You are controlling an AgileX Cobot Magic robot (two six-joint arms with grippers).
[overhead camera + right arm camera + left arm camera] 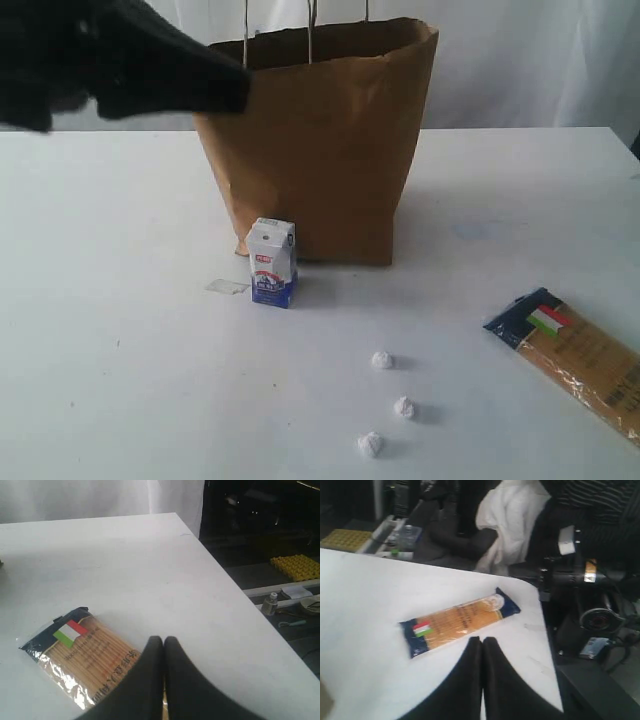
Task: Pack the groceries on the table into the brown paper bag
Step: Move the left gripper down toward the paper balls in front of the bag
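White tabletop, exterior view: the brown paper bag (320,140) stands upright at 12 o'clock on the table (110,300), its ragged mouth open. A small white-blue carton (272,262) stands upright at 7 o'clock from the bag's base, just beside its front corner; I cannot tell whether the 2 touch. The long pasta packet (580,358) lies flat at 4 o'clock on the table, well apart from the bag, its Italian-flag end turned toward the middle and its far end running off the edge of the view. 3 small white paper wads (382,360) sit in a loose cluster at 6 o'clock from the bag, between carton and packet. A small clear scrap (228,287) lies flat at 9 o'clock from the carton, just beside it.

My left arm (120,60) hangs blurred and dark at 10 o'clock from the bag, its tip near the rim. My left gripper (481,644) is clamped closed, its 2 black fingers pressed pad to pad and holding no item, with the pasta packet on the table beyond their tips. My right gripper (163,642) is likewise pressed closed on itself, well above the table, the packet's flag end below it.
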